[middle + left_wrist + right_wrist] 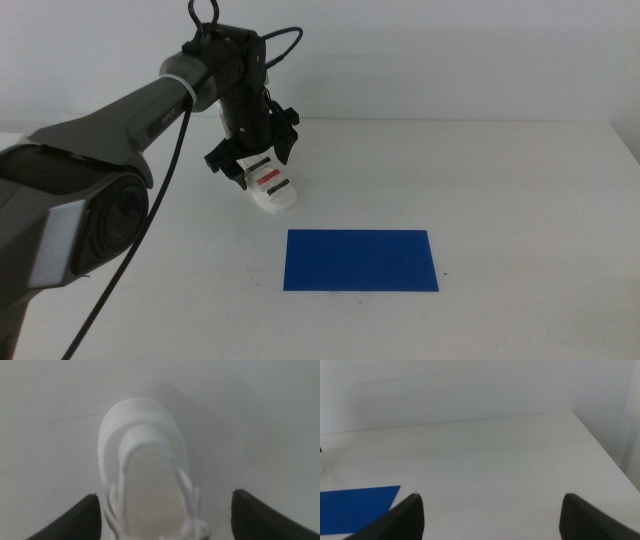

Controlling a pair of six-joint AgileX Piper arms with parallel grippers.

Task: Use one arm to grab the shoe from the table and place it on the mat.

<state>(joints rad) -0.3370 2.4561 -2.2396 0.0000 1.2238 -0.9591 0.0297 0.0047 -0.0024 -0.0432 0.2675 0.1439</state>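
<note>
Dark grey tubing fills the left side of the middle view: the left arm [110,120] comes in from the lower left and reaches up and across to the far half of the table [520,200], a black cable [150,230] hanging from it. Its left gripper [255,160] points down over the heel end of the shoe [270,185]. The shoe lies on the white tabletop with its toe toward the camera and slightly right, its two black straps and the red strap [270,179] between them showing just below the gripper's white-edged body.

In the left wrist view the left gripper [165,510] has its jaws spread wide apart, one on each side of the shoe [145,460], with a clear gap only between the right-hand dark tip and the white sole; nothing is clamped. The table [260,420] lies bare around the shoe.

Right of and nearer than the shoe, the mat [360,260] lies flat, a blue rectangle near the shoe but not touching it. A small dark mark [443,274] sits on the table just off the mat's near right corner.

The right gripper [490,515] waits out of the middle view; its own camera shows its jaws wide apart over the table [495,460], with one corner of the mat [355,502] beside one jaw.
</note>
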